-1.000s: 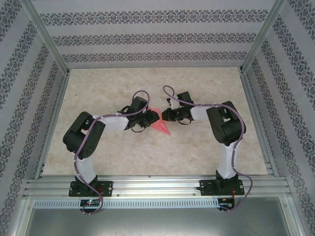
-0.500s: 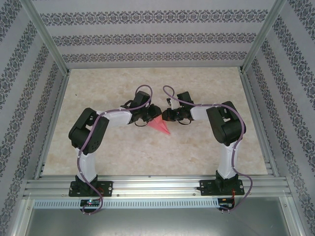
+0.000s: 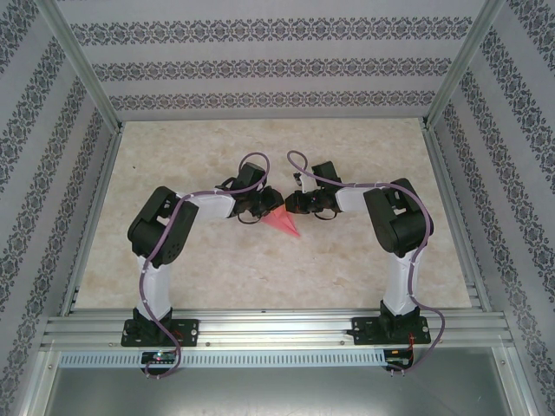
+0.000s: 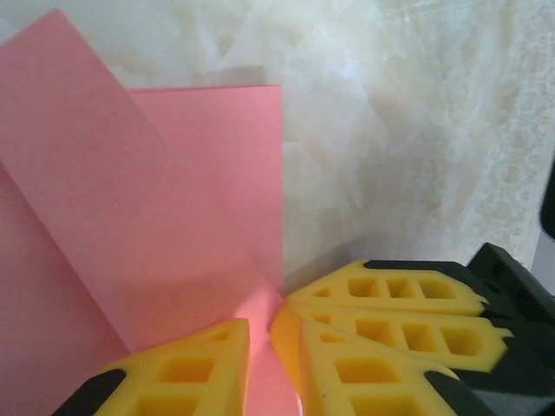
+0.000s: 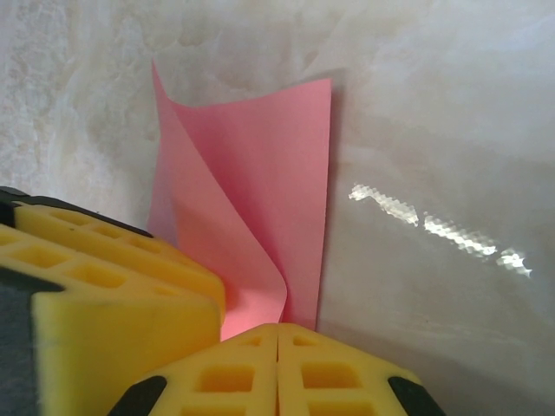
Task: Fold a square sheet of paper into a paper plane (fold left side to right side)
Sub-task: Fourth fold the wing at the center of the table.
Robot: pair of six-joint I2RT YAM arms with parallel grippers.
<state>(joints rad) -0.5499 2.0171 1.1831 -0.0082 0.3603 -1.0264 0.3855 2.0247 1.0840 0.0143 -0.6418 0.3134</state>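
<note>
The salmon-red sheet of paper [image 3: 284,225] lies mid-table as a small creased pointed shape, its tip toward the near right. My left gripper [image 3: 270,201] is closing on a raised flap of it. In the left wrist view the paper [image 4: 130,217] runs up between the two yellow fingers of the left gripper [image 4: 270,336], which is closing on it. My right gripper [image 3: 290,204] meets it from the right, fingers shut together. In the right wrist view the right gripper [image 5: 277,329] has its tip down at the paper's [image 5: 260,173] near edge, where the flap curls over.
The marble-patterned table top [image 3: 260,147] has free room on all sides of the paper. Patterned walls and metal posts [image 3: 82,69] enclose it. The two grippers' yellow fingers nearly touch each other.
The left arm has shifted slightly and brought its gripper a little lower, still close to the right gripper. The right arm has stayed put.
</note>
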